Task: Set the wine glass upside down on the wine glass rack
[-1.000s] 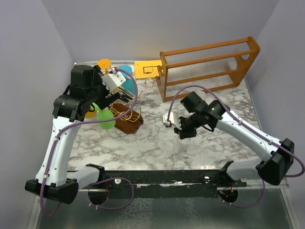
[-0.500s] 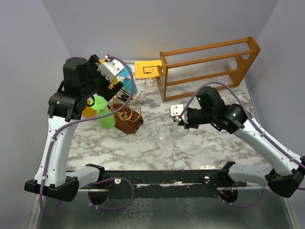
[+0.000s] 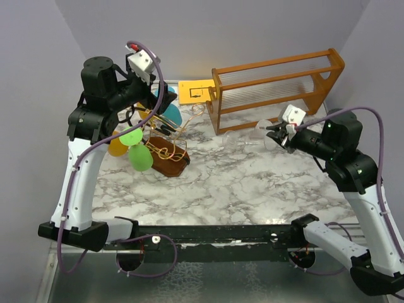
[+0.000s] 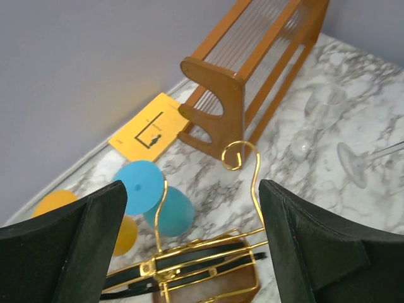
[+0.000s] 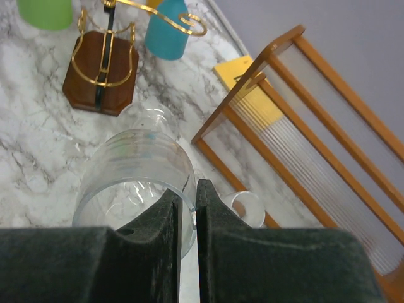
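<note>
The wine glass is clear. My right gripper is shut on its rim and holds it above the table at the right, near the wooden frame. Its foot and stem show in the left wrist view. The wine glass rack has gold wire arms on a dark brown base. It also shows in the left wrist view and in the right wrist view. My left gripper is open and empty, high above the rack.
Green, orange and blue glasses hang on the rack. A large orange-brown wooden frame with clear rods stands at the back right. A yellow card lies beside it. A small clear round thing lies by the frame's base.
My right arm rose from the table's middle and swung back to the right with the clear glass. My left gripper lifted up off the rack, with the green glass left hanging.
</note>
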`<state>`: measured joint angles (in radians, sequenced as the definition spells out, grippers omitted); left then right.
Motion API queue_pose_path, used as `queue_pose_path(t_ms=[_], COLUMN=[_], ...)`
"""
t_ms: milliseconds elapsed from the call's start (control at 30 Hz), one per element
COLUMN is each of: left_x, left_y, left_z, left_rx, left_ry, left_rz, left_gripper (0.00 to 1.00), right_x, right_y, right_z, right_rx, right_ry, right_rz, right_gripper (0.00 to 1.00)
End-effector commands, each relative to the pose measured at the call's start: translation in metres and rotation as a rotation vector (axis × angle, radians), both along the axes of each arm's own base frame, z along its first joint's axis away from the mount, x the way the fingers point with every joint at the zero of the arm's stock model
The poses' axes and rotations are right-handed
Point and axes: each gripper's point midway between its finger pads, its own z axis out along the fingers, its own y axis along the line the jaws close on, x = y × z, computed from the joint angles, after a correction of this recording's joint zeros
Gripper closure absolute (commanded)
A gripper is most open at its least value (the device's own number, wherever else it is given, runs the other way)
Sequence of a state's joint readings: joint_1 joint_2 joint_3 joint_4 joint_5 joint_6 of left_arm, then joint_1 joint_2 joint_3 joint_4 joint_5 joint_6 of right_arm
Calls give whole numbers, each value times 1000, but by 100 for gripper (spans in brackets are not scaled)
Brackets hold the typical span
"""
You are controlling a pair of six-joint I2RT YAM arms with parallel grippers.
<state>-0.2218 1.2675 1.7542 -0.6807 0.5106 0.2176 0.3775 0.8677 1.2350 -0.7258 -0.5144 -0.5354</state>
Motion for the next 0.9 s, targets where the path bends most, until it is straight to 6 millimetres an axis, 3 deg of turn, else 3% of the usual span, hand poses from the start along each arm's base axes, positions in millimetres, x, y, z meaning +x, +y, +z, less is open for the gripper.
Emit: queue_pose_path(t_ms=[0,200,300,467,667,867], left_x=[-4,-8,-10,-16,-14,-10], left_y=[-26,-48,-58,-76,-87,-97], left_z=[32,47,46,39,22,-4], left_rx=[-224,-425,-493,-574,-618,-594], left_ry=[38,148,205,315,408,467], left_rz=[-88,-179,-218,-270,-280,-262], left_gripper=[15,22,24,24,23,32], right_x=[15,29,34,50,55,60], right_y=[7,20,31,39,46,48], right_z=[68,132,147,157,165,168], right_rx=[136,254,300,363,416,439], right_ry=[-76,-131,-110,-86,-57,-40], right_rz=[-30,-12,29,18,32,29], right_gripper=[99,99,99,99,99,99])
